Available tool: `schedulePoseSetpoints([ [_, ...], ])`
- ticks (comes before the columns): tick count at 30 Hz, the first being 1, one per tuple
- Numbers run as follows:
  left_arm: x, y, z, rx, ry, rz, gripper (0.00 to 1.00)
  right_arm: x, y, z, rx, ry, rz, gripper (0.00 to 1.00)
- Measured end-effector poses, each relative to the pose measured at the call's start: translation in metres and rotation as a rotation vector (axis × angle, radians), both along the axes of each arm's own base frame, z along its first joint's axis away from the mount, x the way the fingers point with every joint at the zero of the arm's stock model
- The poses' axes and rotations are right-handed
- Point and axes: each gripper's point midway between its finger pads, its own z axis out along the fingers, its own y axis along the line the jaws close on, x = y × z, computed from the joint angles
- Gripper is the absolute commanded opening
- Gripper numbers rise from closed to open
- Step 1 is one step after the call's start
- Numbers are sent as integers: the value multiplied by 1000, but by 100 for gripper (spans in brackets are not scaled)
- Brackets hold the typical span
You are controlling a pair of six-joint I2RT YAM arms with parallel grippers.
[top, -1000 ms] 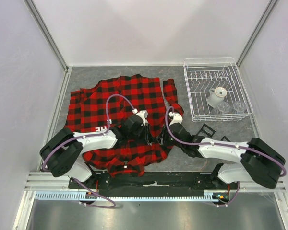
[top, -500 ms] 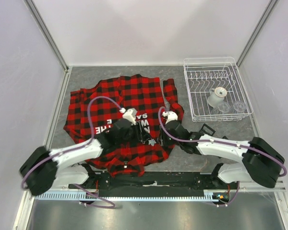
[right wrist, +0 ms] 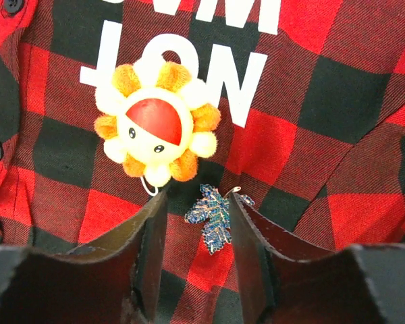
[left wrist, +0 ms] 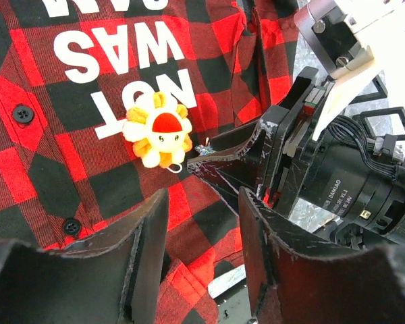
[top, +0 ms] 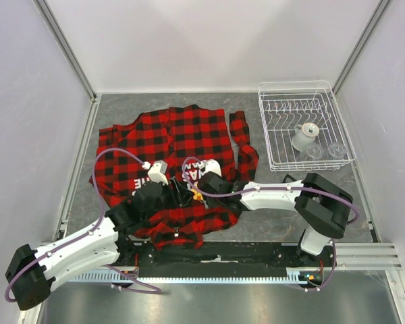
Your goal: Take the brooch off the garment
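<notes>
We read the white block lettering first. From the left wrist view, WAS and NOT stand upside down across the garment (left wrist: 209, 40), and the motor housing of the other arm bears a small label (left wrist: 349, 194) reading DAMIAO. From the right wrist view only part of those letters fits in.

Against half a second ago, both arms have shifted left in the overhead view. The right arm now reaches farther across the shirt, with its wrist over the lettering, and the left arm has drawn back toward the near left corner. The shirt lies much as it did.

The brooch (right wrist: 157, 125) sits pinned on the plaid, just against the letters of NOT. It is a plush flower with fuzzy yellow and orange petals and a red cap over a pale face (two dot eyes, as far as we can see). A glittery blue-green leaf charm (right wrist: 212, 210) lies just beside it on the woven flannel, and a thin pale loop hangs from the brooch's edge.

The right gripper (right wrist: 197, 199) is parted, with its dark, scuffed fingers either side of the leaf charm and not closed on it. The left gripper (left wrist: 202, 202) is likewise spread and holds nothing, hovering near the brooch. Black buttons (left wrist: 22, 113) run down the placket. A white wire dish rack (top: 264, 121) stands well apart.
</notes>
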Motion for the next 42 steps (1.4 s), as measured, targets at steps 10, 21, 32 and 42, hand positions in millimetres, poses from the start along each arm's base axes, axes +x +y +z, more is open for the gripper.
schedulePoseSetpoints([
  [10, -8, 7, -15, 3, 8, -8, 55, -3, 3, -4, -144, -74, -26, 51],
  [21, -10, 5, -11, -16, 0, -22, 55, -12, -5, 0, -269, -141, -48, 51],
  [32, -10, 5, -9, -20, -3, -22, 56, -11, -13, 0, -297, -152, -69, 63],
  [42, -11, 4, -6, -33, -11, -28, 56, -3, -9, -2, -261, -125, -73, 57],
])
